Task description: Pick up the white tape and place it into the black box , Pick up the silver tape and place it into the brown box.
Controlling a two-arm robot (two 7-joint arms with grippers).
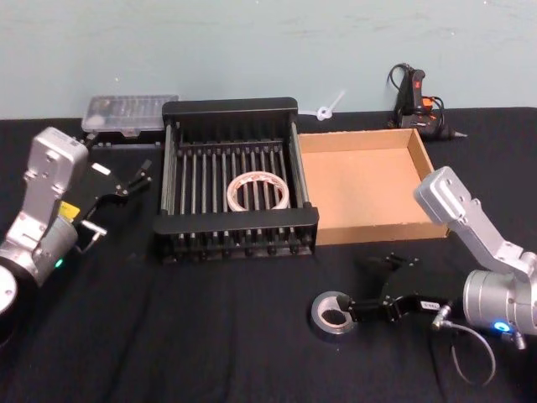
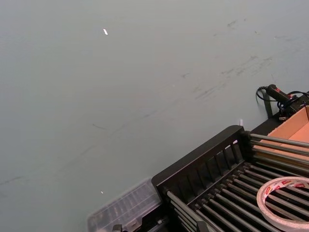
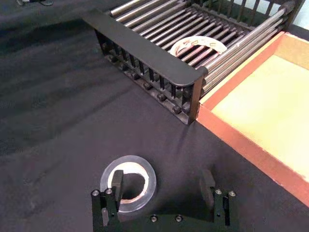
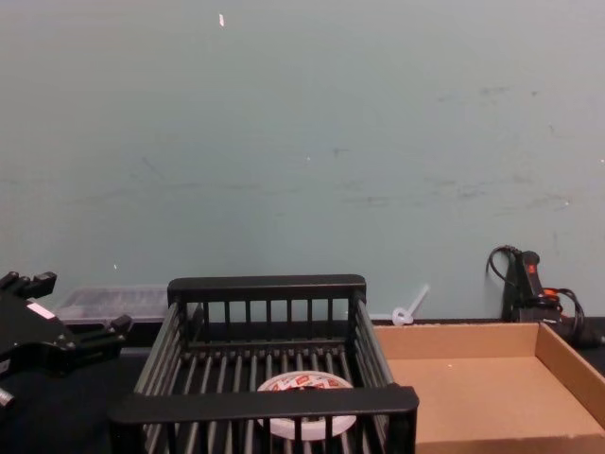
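The white tape (image 1: 258, 191) lies flat on the slatted floor of the black box (image 1: 231, 107), also seen as a ring with red print (image 2: 285, 200) and low in the chest view (image 4: 302, 386). To the right of it stands the brown box (image 1: 419, 159), with nothing inside. The silver tape (image 1: 334, 312) lies on the black table in front of the brown box. My right gripper (image 1: 373, 285) is open and low over the table. One finger (image 3: 117, 181) hovers above the silver tape and the other is well outside the roll. My left gripper (image 1: 117, 201) hangs open left of the black box.
A clear plastic case (image 1: 130, 113) lies behind the black box at the back left. A glue gun (image 1: 415, 99) and a small white piece (image 1: 331, 107) sit by the wall behind the brown box. Black cloth covers the table (image 1: 210, 336).
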